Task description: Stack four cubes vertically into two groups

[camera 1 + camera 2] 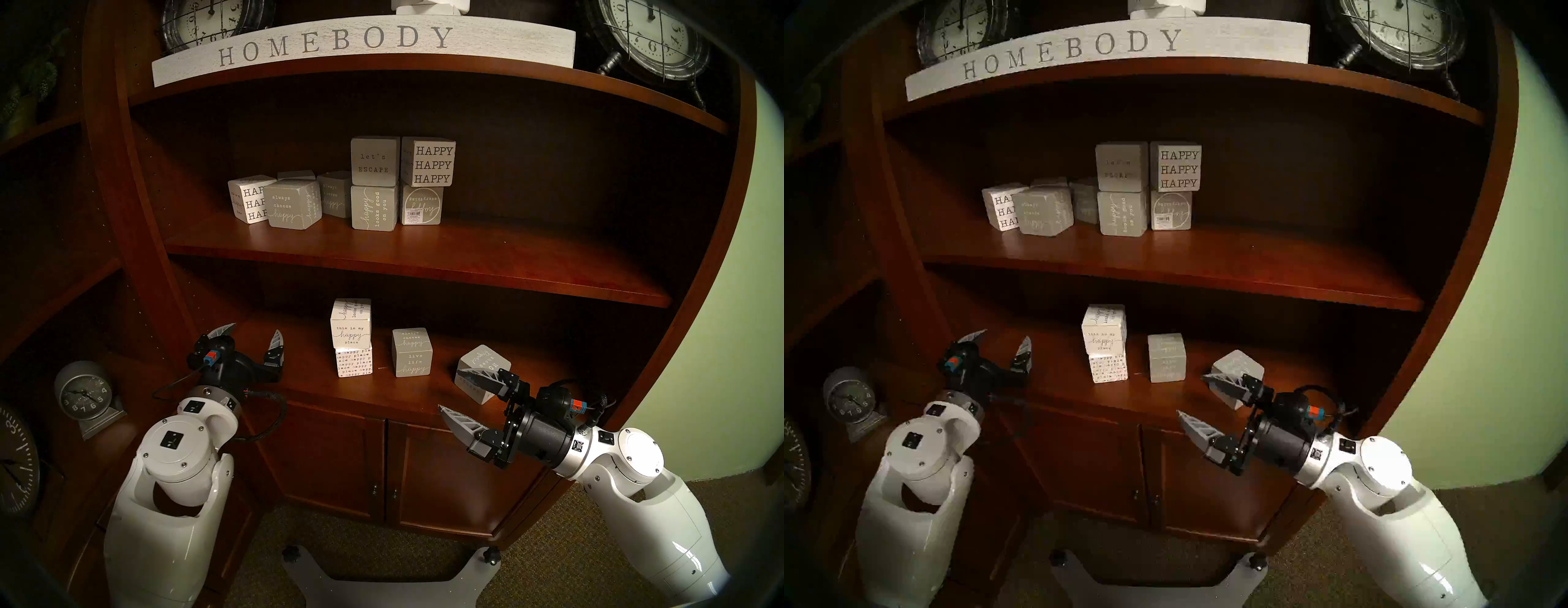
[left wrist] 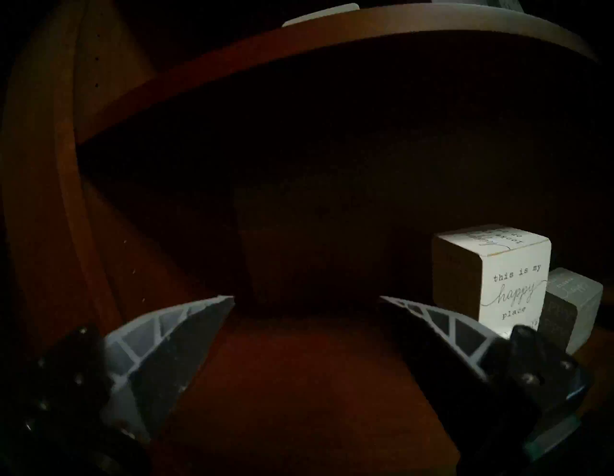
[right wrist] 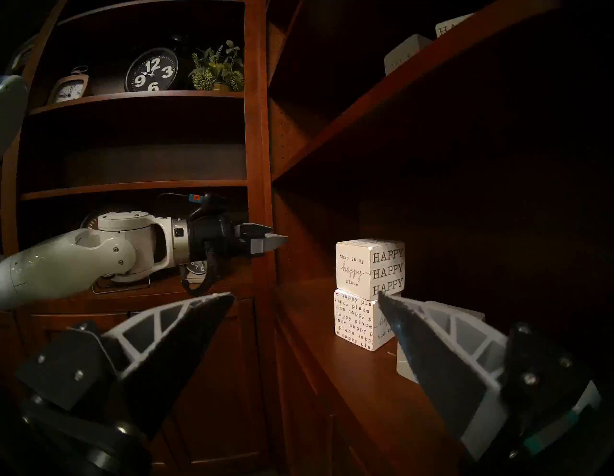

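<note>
On the lower shelf [image 1: 424, 392] the white "this is my happy place" cube [image 1: 351, 326] sits on the white small-type "happy place" cube [image 1: 354, 361]; both also show in the right wrist view [image 3: 352, 267] [image 3: 354, 319]. The grey "live life happy" cube [image 1: 410, 352] stands alone to their right. Another grey cube [image 1: 485, 361] stands corner-on further right, its lettering unclear. My right gripper [image 1: 449, 390] is open, its upper finger in front of that cube; I cannot tell if it touches. My left gripper [image 1: 256, 335] is open and empty, left of the white stack.
The upper shelf [image 1: 424, 250] overhangs the lower one and holds several other lettered cubes [image 1: 375, 182]. A HOMEBODY sign [image 1: 339, 42] and clocks stand above. Cabinet doors [image 1: 382, 467] lie below the lower shelf. A small clock [image 1: 82, 395] stands in the left bay.
</note>
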Controlling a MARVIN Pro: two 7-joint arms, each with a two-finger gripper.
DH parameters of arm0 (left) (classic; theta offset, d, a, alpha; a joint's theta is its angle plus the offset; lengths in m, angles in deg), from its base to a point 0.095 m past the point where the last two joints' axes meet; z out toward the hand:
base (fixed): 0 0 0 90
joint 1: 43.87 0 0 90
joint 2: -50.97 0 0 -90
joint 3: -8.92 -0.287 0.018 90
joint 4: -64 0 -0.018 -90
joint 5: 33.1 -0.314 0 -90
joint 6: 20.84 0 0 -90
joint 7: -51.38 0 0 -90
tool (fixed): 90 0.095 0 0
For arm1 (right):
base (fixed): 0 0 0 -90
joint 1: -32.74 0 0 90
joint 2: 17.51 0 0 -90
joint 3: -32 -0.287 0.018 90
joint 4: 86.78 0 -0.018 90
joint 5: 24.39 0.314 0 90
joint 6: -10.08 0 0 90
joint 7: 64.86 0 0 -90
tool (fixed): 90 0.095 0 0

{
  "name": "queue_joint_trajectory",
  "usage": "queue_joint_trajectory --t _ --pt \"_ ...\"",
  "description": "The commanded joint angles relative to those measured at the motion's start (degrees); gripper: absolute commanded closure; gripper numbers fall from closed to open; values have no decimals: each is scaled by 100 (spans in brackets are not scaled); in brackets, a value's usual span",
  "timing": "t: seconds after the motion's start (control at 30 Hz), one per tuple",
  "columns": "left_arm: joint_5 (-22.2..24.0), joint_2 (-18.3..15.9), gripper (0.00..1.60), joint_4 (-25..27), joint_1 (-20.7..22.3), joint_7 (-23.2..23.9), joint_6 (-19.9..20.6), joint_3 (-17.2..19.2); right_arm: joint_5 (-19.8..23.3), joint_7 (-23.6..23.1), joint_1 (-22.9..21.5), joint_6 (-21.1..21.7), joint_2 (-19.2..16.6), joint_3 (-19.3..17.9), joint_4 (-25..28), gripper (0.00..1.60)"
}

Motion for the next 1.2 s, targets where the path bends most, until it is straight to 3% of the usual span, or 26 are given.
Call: queue_joint_trajectory --t 0.0,0.07,0.27,0.53,0.77,0.9,0.97,1.17 --pt "429 -217 0 279 -781 807 -228 375 13 -12 -22 -4 5 -1 65 0" --pt "514 -254 0 178 -744 863 -188 358 11 -13 -23 -4 6 -1 63 0" --pt "712 -286 0 279 -1200 1551 -388 626 9 -17 -23 -2 10 -4 66 0" --pt "868 -106 0 351 -1853 2521 -1117 1072 11 -21 -17 8 13 -11 77 0" --pt "999 -48 0 336 -2196 2894 -1659 1281 92 -117 -15 -4 3 -23 82 0" --pt "1025 -12 0 290 -2197 2985 -1760 1306 -70 -31 277 -205 -18 -198 443 0" --pt "1025 -4 0 283 -2191 2998 -1762 1309 184 87 505 -56 36 -384 646 0" --pt "1031 27 0 267 -2188 3057 -1797 1327 -64 241 1107 -299 90 -651 1087 0"
